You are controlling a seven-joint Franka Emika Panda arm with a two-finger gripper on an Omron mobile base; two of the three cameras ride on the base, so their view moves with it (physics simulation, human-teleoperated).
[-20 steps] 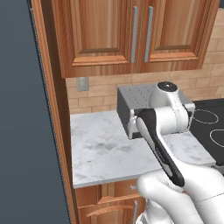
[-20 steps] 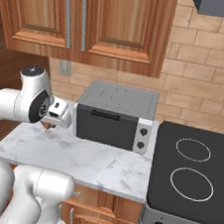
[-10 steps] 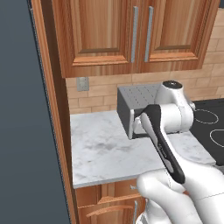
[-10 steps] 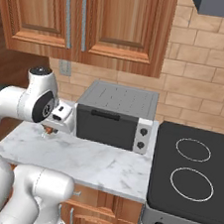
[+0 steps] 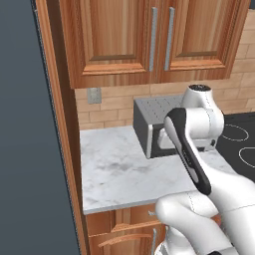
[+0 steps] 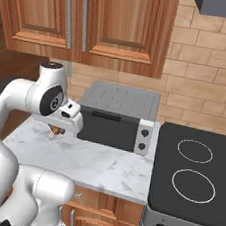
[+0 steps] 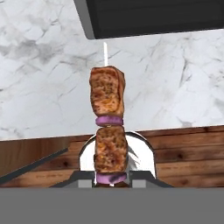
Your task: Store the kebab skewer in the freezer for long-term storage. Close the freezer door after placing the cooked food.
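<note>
The kebab skewer, a thin white stick with browned meat chunks and purple onion slices, stands up from between the jaws of my gripper, which is shut on its lower end. In the right base view the gripper hangs low over the left part of the marble counter, and the skewer shows as a small reddish bit under it. A tall slate-grey surface at the left edge looks like the freezer. The freezer door's handle and control panel are out of view.
A grey toaster oven stands at the back of the counter, just right of the hand. A black cooktop lies further right. Wooden wall cabinets hang above, and a wooden post separates counter and freezer.
The arm's upper joint has shifted a little to the right and upward, with the skewer still held in the shut gripper. The rest of the scene is unchanged.
</note>
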